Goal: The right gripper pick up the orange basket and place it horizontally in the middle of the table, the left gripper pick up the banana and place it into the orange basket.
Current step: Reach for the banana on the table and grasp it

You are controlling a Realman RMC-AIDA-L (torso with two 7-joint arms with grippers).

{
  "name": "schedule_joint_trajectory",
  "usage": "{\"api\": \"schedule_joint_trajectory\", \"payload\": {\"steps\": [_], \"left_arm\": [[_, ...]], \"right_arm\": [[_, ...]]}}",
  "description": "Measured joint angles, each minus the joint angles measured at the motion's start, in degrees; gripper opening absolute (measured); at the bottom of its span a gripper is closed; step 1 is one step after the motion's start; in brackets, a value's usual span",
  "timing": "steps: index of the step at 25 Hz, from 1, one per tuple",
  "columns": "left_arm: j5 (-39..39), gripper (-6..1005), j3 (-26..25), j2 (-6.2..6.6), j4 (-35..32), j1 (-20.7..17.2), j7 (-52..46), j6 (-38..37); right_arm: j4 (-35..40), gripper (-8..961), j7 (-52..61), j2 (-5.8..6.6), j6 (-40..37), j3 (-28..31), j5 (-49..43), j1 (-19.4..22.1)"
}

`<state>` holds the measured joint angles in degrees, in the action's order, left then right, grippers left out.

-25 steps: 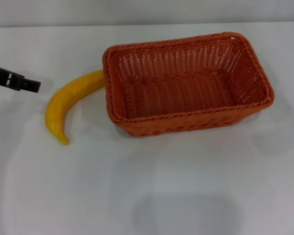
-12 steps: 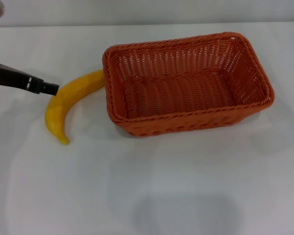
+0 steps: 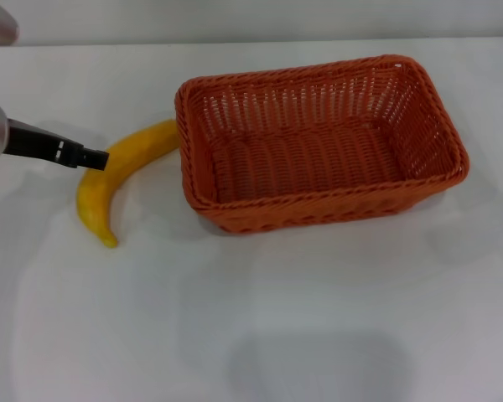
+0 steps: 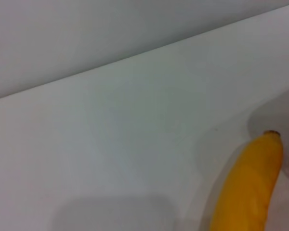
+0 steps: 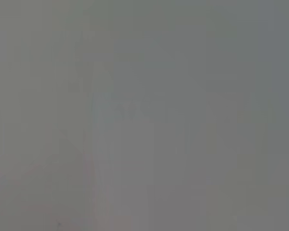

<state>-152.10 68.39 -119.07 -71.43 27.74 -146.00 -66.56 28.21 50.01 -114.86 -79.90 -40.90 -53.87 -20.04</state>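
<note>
while the woven orange basket (image 3: 318,142) lies flat, left claw (image 3: 92,158), spread unclear, meets the glossy curved banana (image 3: 117,172).

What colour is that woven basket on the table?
Orange all over: the orange basket shows best in the head view.

White smooth tabletop (image 3: 260,318) fills nearly the whole head view, w/ soft grey shadows & faint blotchy reflections, esp. a darker rectangular patch near the front edge. Behind its far edge, a plain pale grey wall strip (image 3: 251,18). Left wrist view: same white surface meeting the grey wall (image 4: 111,29) along a slanted line. Right wrist view: flat grey only. Light even, diffuse
</note>
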Motion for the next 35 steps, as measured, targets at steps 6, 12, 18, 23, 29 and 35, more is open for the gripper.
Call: {"api": "schedule_joint_trajectory", "payload": {"steps": [6, 12, 18, 23, 29, 35], "left_arm": [[0.85, 846, 2.26, -0.02, 1.17, 0.51, 0.58, 2.26], [2.41, 840, 3.93, -0.1, 2.86, 1.27, 0.6, 3.77], [2.83, 835, 4.13, -0.15, 4.74, 1.67, 0.82, 4.75], [2.97, 831, 4.2, -0.14, 5.13, 1.51, 0.84, 4.88], [3.01, 825, 4.21, -0.11, 5.17, 1.02, 0.8, 4.86], [3.07, 820, 4.21, -0.1, 6.39, 1.04, 0.82, 4.97]], "right_arm": [[-0.02, 846, 0.0, -0.01, 0.0, -0.16, 0.0, 0.0], [0.0, 847, 0.0, 0.0, 0.0, -0.27, 0.0, -0.06], [-0.02, 846, 0.0, 0.0, -0.08, -0.26, 0.0, -0.09], [-0.05, 847, 0.0, 0.03, -0.05, -0.23, 0.0, -0.09], [-0.06, 847, 0.0, 0.09, 0.08, -0.22, 0.0, -0.04], [-0.08, 847, 0.0, 0.09, 0.19, -0.22, 0.0, 0.02]]}}
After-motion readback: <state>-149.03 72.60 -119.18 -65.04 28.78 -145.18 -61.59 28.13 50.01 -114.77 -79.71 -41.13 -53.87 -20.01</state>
